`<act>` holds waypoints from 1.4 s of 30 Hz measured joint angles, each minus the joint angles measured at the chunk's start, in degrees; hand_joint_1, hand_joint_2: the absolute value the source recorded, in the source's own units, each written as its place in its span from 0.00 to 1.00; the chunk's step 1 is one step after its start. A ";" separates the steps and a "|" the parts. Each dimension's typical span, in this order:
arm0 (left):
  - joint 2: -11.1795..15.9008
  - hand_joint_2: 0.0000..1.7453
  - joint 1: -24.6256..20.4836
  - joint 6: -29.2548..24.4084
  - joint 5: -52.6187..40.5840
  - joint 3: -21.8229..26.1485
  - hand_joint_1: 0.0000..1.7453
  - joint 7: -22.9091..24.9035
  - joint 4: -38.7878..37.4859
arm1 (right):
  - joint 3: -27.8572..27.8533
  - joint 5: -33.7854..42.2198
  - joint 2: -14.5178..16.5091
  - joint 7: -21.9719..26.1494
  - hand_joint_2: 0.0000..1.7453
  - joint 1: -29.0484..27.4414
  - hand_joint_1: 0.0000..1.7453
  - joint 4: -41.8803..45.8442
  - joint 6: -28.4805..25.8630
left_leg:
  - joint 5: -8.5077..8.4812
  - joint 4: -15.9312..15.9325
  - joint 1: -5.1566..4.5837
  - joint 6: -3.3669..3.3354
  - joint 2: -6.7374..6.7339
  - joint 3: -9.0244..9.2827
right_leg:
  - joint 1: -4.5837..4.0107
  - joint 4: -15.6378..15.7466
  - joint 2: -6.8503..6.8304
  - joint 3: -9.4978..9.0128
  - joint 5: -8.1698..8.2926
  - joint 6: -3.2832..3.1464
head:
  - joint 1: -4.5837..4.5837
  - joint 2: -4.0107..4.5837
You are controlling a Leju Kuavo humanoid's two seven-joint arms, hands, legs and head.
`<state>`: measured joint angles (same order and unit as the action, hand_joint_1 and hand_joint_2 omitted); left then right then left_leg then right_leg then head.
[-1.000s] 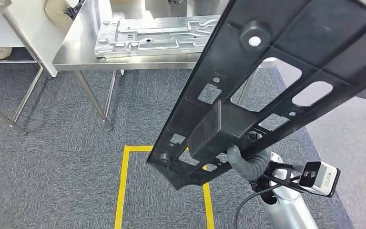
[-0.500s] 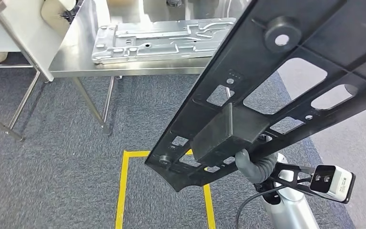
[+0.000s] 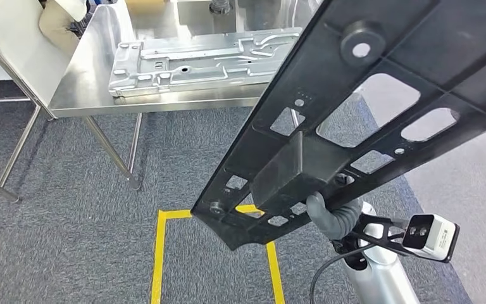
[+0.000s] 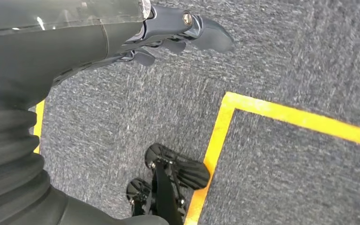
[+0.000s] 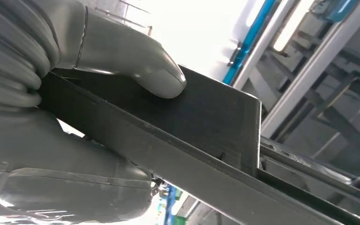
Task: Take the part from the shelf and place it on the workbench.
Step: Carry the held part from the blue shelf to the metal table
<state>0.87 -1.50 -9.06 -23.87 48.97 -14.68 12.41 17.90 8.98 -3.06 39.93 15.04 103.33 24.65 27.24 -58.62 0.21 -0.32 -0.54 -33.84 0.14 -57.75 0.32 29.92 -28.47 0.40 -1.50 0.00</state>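
A long black plastic part (image 3: 380,95) with cut-out windows slants from the lower middle of the head view up to the top right, in the air above the carpet. My right hand (image 3: 330,215) grips it from below at its boxy block (image 3: 294,171). In the right wrist view the grey thumb (image 5: 154,77) presses on the part's flat black face (image 5: 206,122). The steel workbench (image 3: 85,85) stands ahead at the upper left. My left hand (image 4: 183,33) hangs over the carpet, fingers loosely apart, holding nothing.
A silver stamped metal plate (image 3: 196,60) lies on the workbench. The bench's legs (image 3: 111,149) and another frame's legs (image 3: 3,171) stand on the grey carpet. A yellow tape square (image 3: 161,253) marks the floor in front of me. Pale floor lies at right.
The whole picture has shifted, so the camera has moved: the workbench now sits lower and further left in view. The black part stays in my right hand's grip.
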 joint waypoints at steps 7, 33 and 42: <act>0.04 1.00 -0.22 -0.01 0.02 0.03 0.00 -0.01 0.00 | 0.07 -0.08 0.02 0.02 1.00 0.19 1.00 -0.17 -0.07 | -0.11 0.74 0.32 -1.55 0.14 1.85 | 0.34 -11.45 -0.07 5.91 -4.73 1.49 | 0.29 0.02; 0.16 1.00 -0.25 0.31 -1.99 2.75 0.00 0.01 0.00 | 5.17 -8.92 0.19 -1.93 1.00 2.39 1.00 -1.67 -6.05 | -2.10 -0.15 -0.11 -0.10 0.31 -1.25 | -0.16 -0.24 0.15 -1.07 -1.14 -0.22 | -0.16 0.01; -0.15 1.00 -0.47 0.11 -1.66 3.89 0.00 -0.09 0.00 | 6.28 -6.68 0.30 -3.14 1.00 3.40 1.00 -3.53 -6.20 | 0.17 0.56 0.25 -1.09 0.66 2.24 | 0.63 -12.99 -0.05 9.51 -2.43 1.39 | 0.18 0.01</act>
<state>0.73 -1.97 -8.94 -25.53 52.86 -14.78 12.41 24.18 2.30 -2.76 36.80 18.44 99.80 18.45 27.41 -58.06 0.46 -1.41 0.12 -31.60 0.77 -70.74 0.27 39.42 -30.90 1.79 -1.32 0.01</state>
